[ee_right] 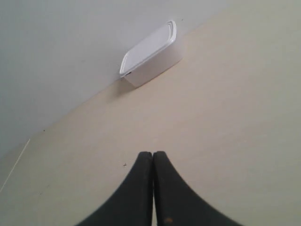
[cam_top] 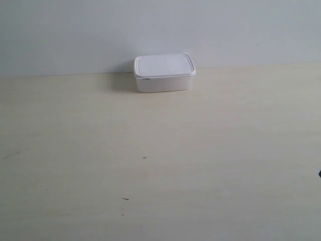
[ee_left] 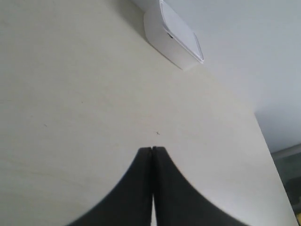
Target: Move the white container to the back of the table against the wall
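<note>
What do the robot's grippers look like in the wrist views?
The left gripper shows two plain matte black fingers, broad at the base and curving in to narrow, rounded tips. The right gripper looks the same, apart from a tiny orange speck low on one finger. No cables, labels or other markings show.

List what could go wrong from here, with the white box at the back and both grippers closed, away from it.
1. The white container sits at the wall, but no view settles whether it touches; a gap may count against the task.
2. The left gripper and right gripper, both shut, point toward it across the table; a forward move might nudge it askew.
</note>
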